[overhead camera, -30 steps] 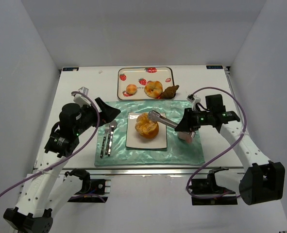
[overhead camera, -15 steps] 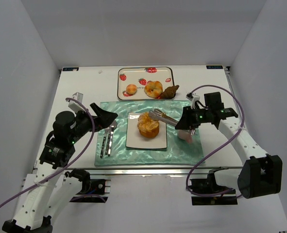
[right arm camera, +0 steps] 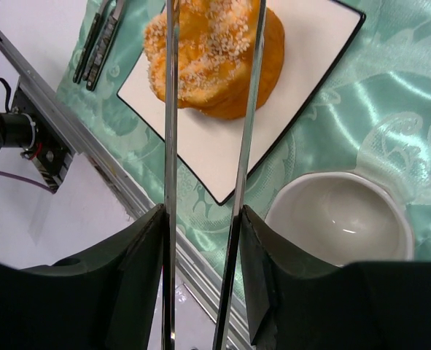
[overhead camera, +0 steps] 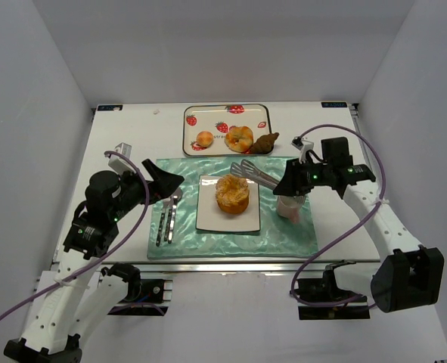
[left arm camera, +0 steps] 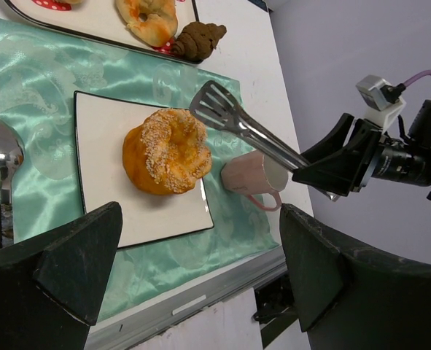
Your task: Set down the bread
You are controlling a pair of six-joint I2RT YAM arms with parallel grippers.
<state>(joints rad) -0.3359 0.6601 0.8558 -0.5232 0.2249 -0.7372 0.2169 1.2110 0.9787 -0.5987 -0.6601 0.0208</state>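
Note:
The bread (overhead camera: 232, 194) stands upright on the white square plate (overhead camera: 208, 215), golden with a seeded top (right arm camera: 215, 55) (left arm camera: 168, 149). My right gripper (overhead camera: 287, 185) (right arm camera: 200, 219) holds a pair of metal tongs (overhead camera: 249, 172) (left arm camera: 233, 120). The tong arms are spread apart; their tips hang just above and to the right of the bread, not touching it. My left gripper (overhead camera: 162, 178) (left arm camera: 200, 270) is open and holds nothing, hovering at the mat's left side.
A pink cup (overhead camera: 290, 208) (right arm camera: 339, 219) stands on the green mat (overhead camera: 284, 238) under my right wrist. A fork and a spoon (overhead camera: 166, 215) lie left of the plate. The strawberry tray (overhead camera: 189, 140) behind holds a bun (overhead camera: 205, 139), a roll (overhead camera: 239, 138) and a dark pastry (overhead camera: 266, 142).
The tongs have spread and lifted toward the back, off the bread. The bread, tilted in their grip before, now rests upright on the plate. My left arm shifted slightly.

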